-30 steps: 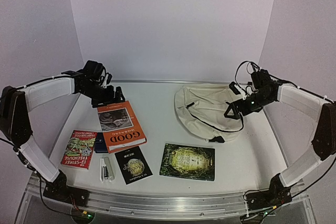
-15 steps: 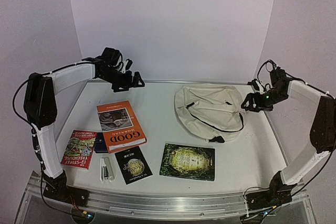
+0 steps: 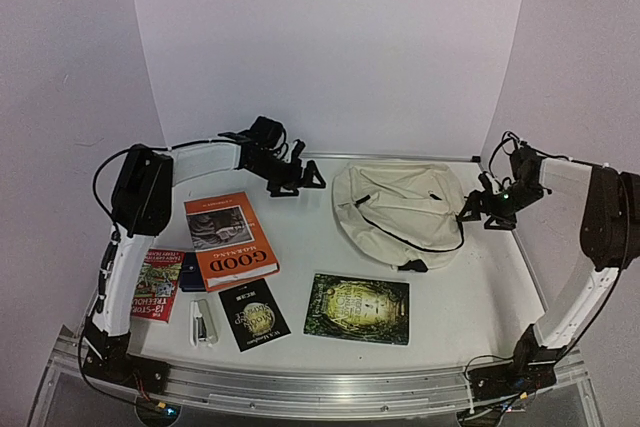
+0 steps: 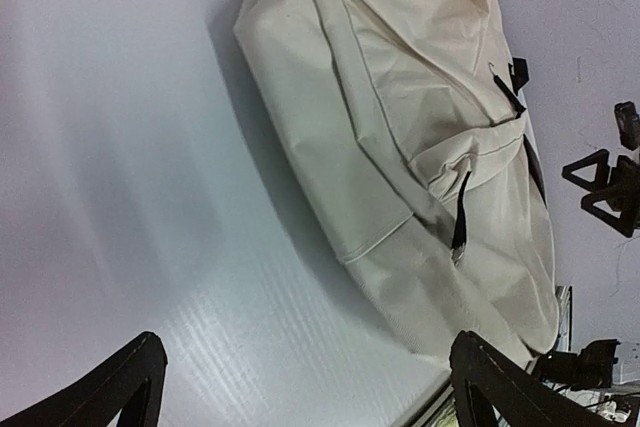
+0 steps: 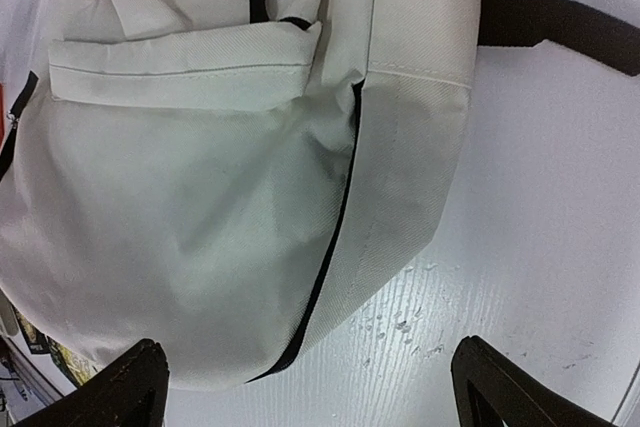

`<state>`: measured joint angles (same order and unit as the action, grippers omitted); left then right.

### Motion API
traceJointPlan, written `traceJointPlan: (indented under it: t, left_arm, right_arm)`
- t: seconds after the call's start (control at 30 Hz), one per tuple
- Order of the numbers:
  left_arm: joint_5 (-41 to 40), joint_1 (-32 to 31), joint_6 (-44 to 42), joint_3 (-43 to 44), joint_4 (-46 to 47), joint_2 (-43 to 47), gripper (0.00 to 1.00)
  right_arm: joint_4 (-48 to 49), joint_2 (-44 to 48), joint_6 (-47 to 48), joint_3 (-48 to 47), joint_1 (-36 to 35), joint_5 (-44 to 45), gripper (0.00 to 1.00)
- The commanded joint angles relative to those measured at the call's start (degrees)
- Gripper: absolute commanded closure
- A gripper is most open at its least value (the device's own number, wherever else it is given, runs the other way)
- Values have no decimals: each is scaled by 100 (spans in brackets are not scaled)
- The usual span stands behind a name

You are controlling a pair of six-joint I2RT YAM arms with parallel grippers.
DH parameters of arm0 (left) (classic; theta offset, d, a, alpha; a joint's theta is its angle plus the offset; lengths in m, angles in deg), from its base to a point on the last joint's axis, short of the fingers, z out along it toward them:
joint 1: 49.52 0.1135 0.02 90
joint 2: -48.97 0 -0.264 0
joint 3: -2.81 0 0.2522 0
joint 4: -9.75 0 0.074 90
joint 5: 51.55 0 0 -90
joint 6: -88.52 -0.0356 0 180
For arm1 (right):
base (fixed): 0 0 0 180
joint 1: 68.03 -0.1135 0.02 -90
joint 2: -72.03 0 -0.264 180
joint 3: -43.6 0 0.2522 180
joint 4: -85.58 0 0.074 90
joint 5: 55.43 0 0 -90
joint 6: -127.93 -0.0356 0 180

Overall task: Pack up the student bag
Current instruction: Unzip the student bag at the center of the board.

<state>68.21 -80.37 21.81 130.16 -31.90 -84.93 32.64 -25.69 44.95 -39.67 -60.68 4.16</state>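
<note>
Both arms are up at the student bag (image 3: 400,212), and it lies flat on the desk (image 3: 300,247) right between the two sets of fingers, zipped shut as far as I can see. The left fingers (image 3: 297,185) are spread wide with nothing in them and face the bag across a strip of bare desk. The right fingers (image 3: 482,215) are spread just as wide, empty too, and hover just beside the bag's far flank. My read is that the job in hand is getting it open. The black zip pull (image 4: 460,217) lies ahead of the left fingers, toward their right tip, while a long zip line (image 5: 335,237) curves down ahead of the right fingers. To do it well, one side should pin the fabric flat while the other pinches the pull itself, not loose cloth, and draws along the seam. Soft fabric will bunch if it is dragged. Room is tight behind the right fingers, with the desk edge and side wall close. The left side has open desk. The orange book (image 3: 230,240) and the dark book (image 3: 358,308) lie well back from both sets of fingers, clear of the bag.
</note>
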Motion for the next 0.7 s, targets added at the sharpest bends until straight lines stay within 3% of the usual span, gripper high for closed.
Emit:
traceJointPlan:
  t: [0.0, 0.17, 0.33, 0.67]
  left_arm:
    - [440, -236, 350, 866, 360, -577, 0]
    - [684, -418, 755, 1348, 749, -1112, 2]
    - [942, -437, 1081, 1272, 1068, -1282, 17]
    - [878, -462, 1178, 3, 1638, -616, 73]
  right_arm:
    - [-133, -413, -28, -95, -16, -238, 1]
    - [-148, -777, -54, -230, -16, -432, 1]
    - [-176, -1081, -75, -301, -89, -664, 1]
    - [-205, -1291, -20, -472, -754, -553, 1]
